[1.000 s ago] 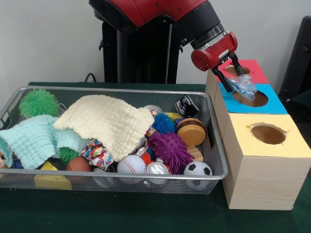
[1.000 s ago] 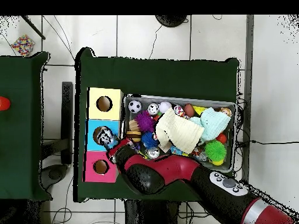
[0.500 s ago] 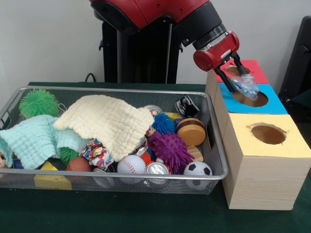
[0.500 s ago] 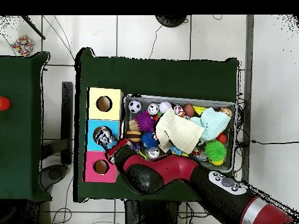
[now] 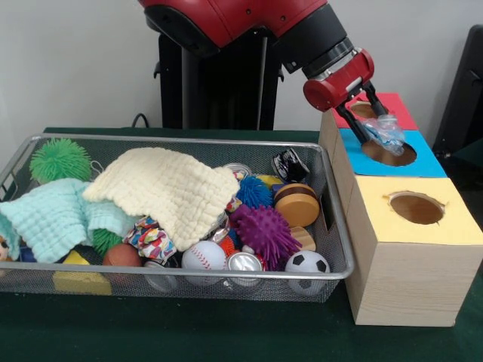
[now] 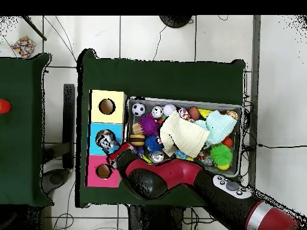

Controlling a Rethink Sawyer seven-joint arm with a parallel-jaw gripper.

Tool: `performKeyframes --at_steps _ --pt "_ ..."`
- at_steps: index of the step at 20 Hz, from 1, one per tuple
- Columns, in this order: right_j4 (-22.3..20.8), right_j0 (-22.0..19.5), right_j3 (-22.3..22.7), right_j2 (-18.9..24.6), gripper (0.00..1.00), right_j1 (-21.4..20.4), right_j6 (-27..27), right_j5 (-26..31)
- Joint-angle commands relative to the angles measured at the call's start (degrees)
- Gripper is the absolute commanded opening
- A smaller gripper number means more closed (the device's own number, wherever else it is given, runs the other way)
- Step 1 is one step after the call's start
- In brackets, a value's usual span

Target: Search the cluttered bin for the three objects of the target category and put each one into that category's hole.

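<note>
My gripper (image 5: 371, 124) is shut on a crumpled clear plastic piece (image 5: 386, 130) with a bluish tint, held just above the hole (image 5: 389, 154) in the blue box top. In the overhead view the gripper (image 6: 112, 147) and the plastic piece (image 6: 107, 142) sit over the blue box (image 6: 95, 129). The pink box hole (image 5: 368, 110) lies behind it and the yellow box hole (image 5: 416, 207) in front. The wire bin (image 5: 189, 140) holds crushed cans (image 5: 244, 262), spiky balls (image 5: 266, 230), sport balls and two cloths.
A cream cloth (image 5: 170, 188) and a mint cloth (image 5: 49, 215) cover much of the bin's left and middle. A wooden disc (image 5: 296, 204) and a soccer ball (image 5: 306, 264) lie near the bin's right wall. The three wooden boxes stand close against that wall.
The gripper has shifted slightly right with the plastic piece, staying over the blue box hole. Nothing in the bin has moved.
</note>
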Motion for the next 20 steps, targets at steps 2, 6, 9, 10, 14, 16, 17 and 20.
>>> performKeyframes --at_steps 2,6,9,10,14,16,17,20 --pt "-1.5 -1.1 -6.4 1.3 0.0 1.8 4.9 6.7" --pt "-1.5 -1.1 -6.4 1.3 0.0 1.7 4.7 7.1" --pt "-1.4 -1.1 -6.4 1.4 0.0 1.6 4.7 7.3" --pt "-1.5 -1.2 -6.4 1.5 0.0 1.7 4.6 7.3" --pt "-1.6 -1.2 -6.4 1.6 0.0 1.7 4.7 7.2" --pt "-1.6 -1.2 -6.4 1.6 0.0 1.7 4.7 7.2" --pt "-1.6 -1.2 -6.4 1.6 0.0 1.7 4.7 7.2" --pt "-1.6 -1.2 -6.4 1.6 1.0 1.7 4.8 7.2"
